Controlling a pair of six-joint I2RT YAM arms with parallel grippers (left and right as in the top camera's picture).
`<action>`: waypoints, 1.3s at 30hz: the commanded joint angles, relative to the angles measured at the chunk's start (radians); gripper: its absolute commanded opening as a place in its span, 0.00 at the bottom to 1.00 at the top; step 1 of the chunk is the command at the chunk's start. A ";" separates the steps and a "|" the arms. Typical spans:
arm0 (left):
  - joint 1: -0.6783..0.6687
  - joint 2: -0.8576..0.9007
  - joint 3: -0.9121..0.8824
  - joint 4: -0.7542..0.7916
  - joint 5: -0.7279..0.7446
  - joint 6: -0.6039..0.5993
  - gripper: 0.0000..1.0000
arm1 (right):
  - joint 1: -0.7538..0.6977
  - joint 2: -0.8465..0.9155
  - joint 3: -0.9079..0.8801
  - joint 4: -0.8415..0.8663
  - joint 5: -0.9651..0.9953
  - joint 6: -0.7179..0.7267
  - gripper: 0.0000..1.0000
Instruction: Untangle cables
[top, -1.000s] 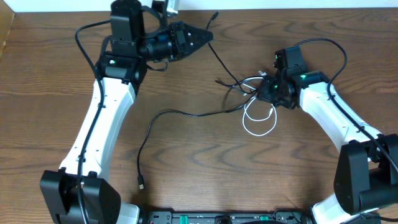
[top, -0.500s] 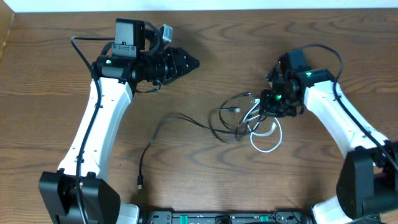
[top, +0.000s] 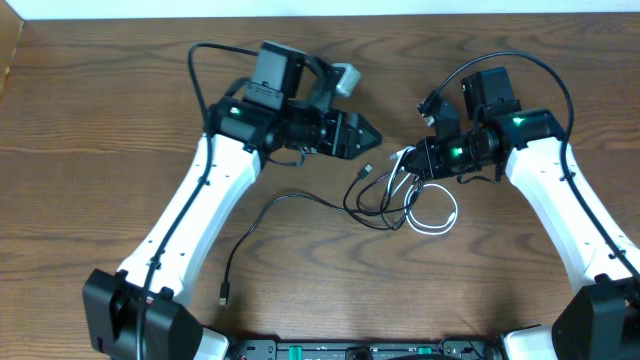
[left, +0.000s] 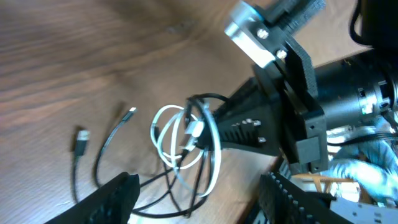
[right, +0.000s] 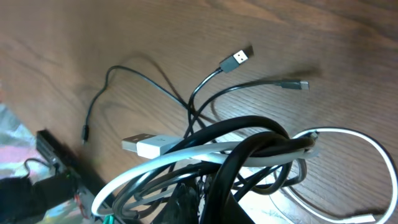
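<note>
**Tangle anchored by the right gripper, left gripper open beside it**

Nearest the robot's base, the black cable (top: 262, 214) trails slack across the wooden table (top: 90, 200) to a free plug (top: 224, 296); that slack should let it slide out of the knot; farther in, the white cable (top: 440, 222) lies as a flat loop; beyond it the tangle (top: 392, 188) is clamped in the closed right gripper (top: 424, 160), apparently as an anchor, with black and white strands crossing right at its fingertips; farthest, the left gripper (top: 368, 134) has its fingers spread wide and empty; the tangle sits ahead of them, in line with the gap, near but untouched, probably so that one strand can be picked out
</note>
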 joint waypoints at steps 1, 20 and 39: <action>-0.007 0.057 0.006 0.010 0.034 0.030 0.60 | -0.033 -0.011 0.021 0.000 -0.070 -0.051 0.01; -0.139 0.219 -0.001 0.190 0.123 0.106 0.51 | -0.069 -0.011 0.021 0.010 -0.083 -0.051 0.01; -0.068 0.219 -0.003 0.156 -0.168 0.003 0.07 | -0.171 -0.011 0.010 -0.010 0.568 0.311 0.01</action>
